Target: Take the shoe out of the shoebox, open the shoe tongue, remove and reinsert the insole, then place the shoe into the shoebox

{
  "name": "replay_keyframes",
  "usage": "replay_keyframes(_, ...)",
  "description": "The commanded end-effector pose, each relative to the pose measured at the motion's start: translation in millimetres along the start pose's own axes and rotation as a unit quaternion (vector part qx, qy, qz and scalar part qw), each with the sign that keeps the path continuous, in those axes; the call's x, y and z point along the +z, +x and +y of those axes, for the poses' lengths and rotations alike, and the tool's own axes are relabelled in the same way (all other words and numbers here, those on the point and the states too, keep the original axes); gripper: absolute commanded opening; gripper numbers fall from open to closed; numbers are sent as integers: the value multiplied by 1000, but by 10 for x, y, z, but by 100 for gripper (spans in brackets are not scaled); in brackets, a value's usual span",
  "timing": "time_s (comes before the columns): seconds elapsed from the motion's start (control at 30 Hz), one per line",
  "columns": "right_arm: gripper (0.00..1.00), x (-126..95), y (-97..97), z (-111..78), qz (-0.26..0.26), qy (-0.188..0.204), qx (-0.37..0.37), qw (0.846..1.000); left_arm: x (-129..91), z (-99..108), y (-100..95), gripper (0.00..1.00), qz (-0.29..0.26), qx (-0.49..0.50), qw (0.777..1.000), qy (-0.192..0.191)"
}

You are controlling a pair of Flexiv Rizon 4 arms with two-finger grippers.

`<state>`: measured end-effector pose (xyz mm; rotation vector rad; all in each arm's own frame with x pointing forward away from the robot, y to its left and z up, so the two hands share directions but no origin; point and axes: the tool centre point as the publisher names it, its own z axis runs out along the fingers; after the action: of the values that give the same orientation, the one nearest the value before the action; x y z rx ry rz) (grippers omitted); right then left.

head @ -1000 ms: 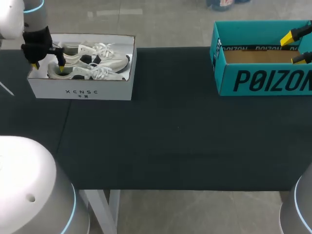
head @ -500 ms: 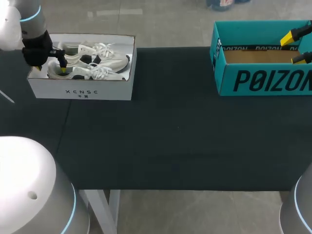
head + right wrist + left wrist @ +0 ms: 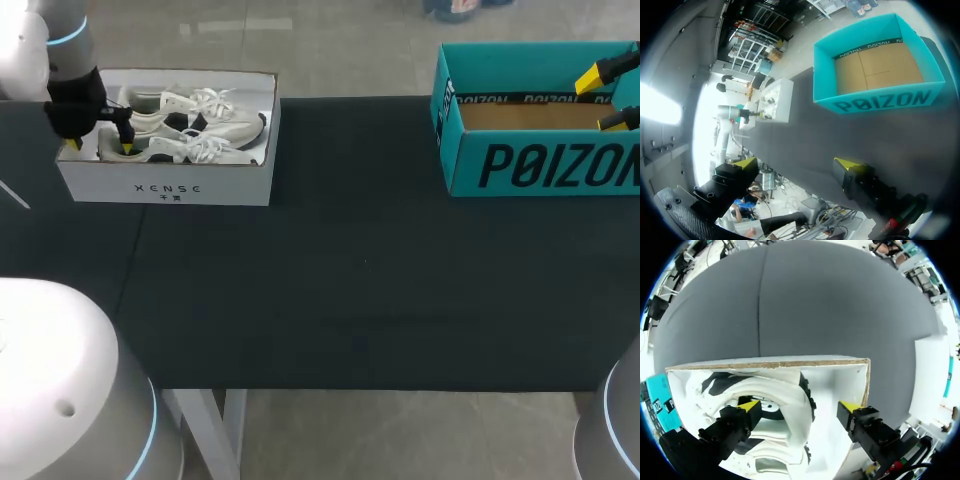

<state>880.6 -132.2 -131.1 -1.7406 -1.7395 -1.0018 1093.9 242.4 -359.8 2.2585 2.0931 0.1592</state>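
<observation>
Left gripper (image 3: 800,406): jaws released, spread across the heel of the shoe (image 3: 185,148). One finger sits inside the shoe opening. The shoe lies in the white shoebox (image 3: 165,188).

Right gripper (image 3: 796,163): jaws released, nothing between them. The teal box (image 3: 875,70) lies ahead.

Table (image 3: 360,280) — dark, matte top

the gripper (image 3: 800,407) hung over one end of the white shoebox (image 3: 832,377), fingers spread wide. one yellow tip sat at the opening of a white shoe (image 3: 785,415) with dark patches, the other near the box's end wall, the heel between them. beyond the box lay the dark grey table (image 3: 815,305)
</observation>
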Motion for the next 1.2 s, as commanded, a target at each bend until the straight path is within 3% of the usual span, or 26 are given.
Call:
replay_keyframes(0.03,100,0,-2,1,-1,0,0,1000,137,169,40,100,-2,6,1000,13)
replay_keyframes(0.43,100,0,-2,1,-1,0,0,1000,320,156,-4,100,-8,20,999,24)
replay_keyframes(0.5,100,0,-2,1,-1,0,0,1000,344,152,-12,96,-9,19,999,28)
replay_keyframes(0.57,100,0,-2,1,-1,0,0,1000,355,150,-18,86,-10,19,999,29)
replay_keyframes(0.63,100,0,-2,1,-1,0,0,1000,357,148,-30,84,-10,19,999,30)
replay_keyframes(0.73,100,0,-2,1,-1,0,0,1000,353,146,-43,66,-9,20,999,30)
replay_keyframes(0.83,100,0,-2,1,-1,0,0,1000,354,147,-49,65,-8,21,999,32)
replay_keyframes(1.17,100,0,-2,1,-1,0,0,1000,279,201,-76,35,-6,24,999,27)
replay_keyframes(1.2,100,0,-2,1,-1,0,0,1000,272,201,-77,28,-6,24,999,26)
